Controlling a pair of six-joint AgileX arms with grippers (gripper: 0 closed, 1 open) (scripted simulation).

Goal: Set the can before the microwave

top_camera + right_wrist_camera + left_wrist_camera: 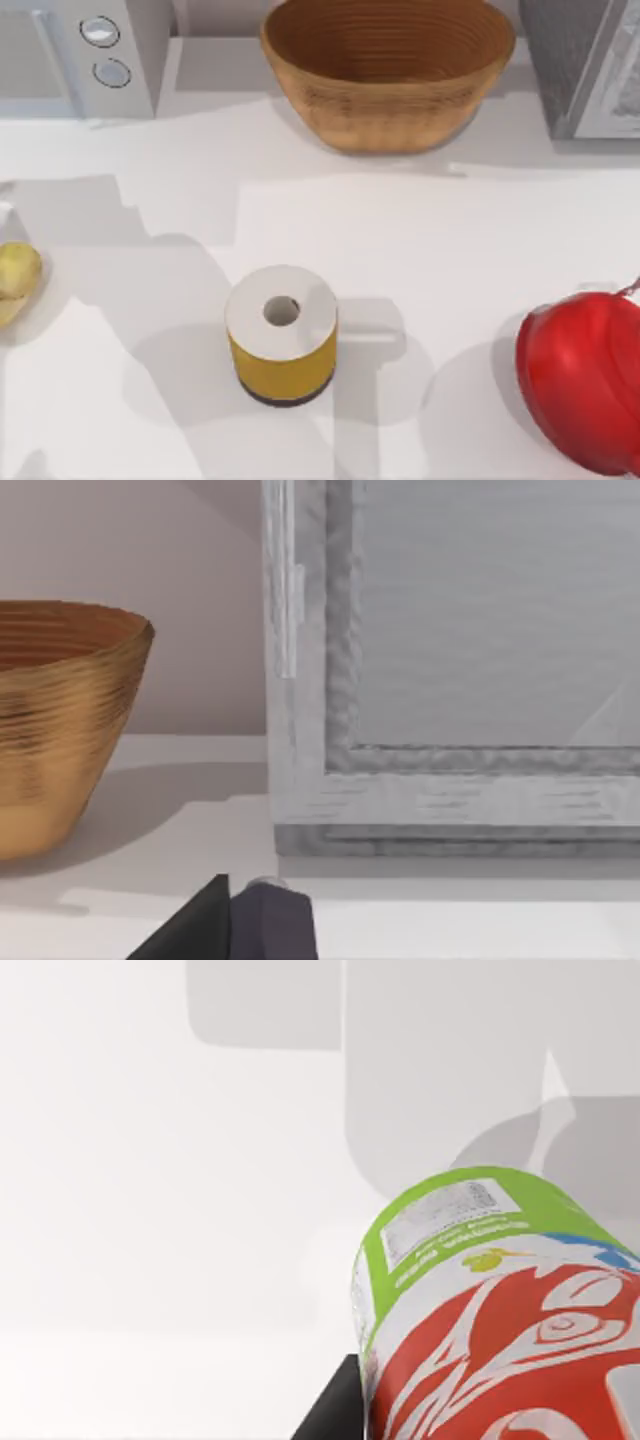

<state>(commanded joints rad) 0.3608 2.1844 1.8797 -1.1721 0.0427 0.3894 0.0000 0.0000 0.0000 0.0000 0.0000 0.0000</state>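
Here, in your left wrist view, the can (500, 1310) looms close against the lens, with a dark piece of the left hand (335, 1405) at its base; whether that hand grips it you cannot tell. The can hangs over the pale white surface (150, 1210), where soft grey shadows fall. Its look: a lime-green band with white lettering and a small printed panel, then a red label with white swirls, and a touch of blue and yellow at the seam.

In your right wrist view, a dark fingertip (200, 925) of the right hand sits low, facing the darker grey box (480, 680) with its white-framed door, beside the woven basket (60, 720); its opening you cannot tell either.

From above, your surface (400, 230) is plain white. The microwave (80, 55) stands at the back left, two round silver dials showing. The basket (388, 70) holds the back centre, the grey box (585, 65) the back right. A yellow-sided paper roll (282, 345) stands upright near the front centre. A red pepper-like object (585, 385) lies at the right edge, a yellowish item (15, 280) at the left edge.
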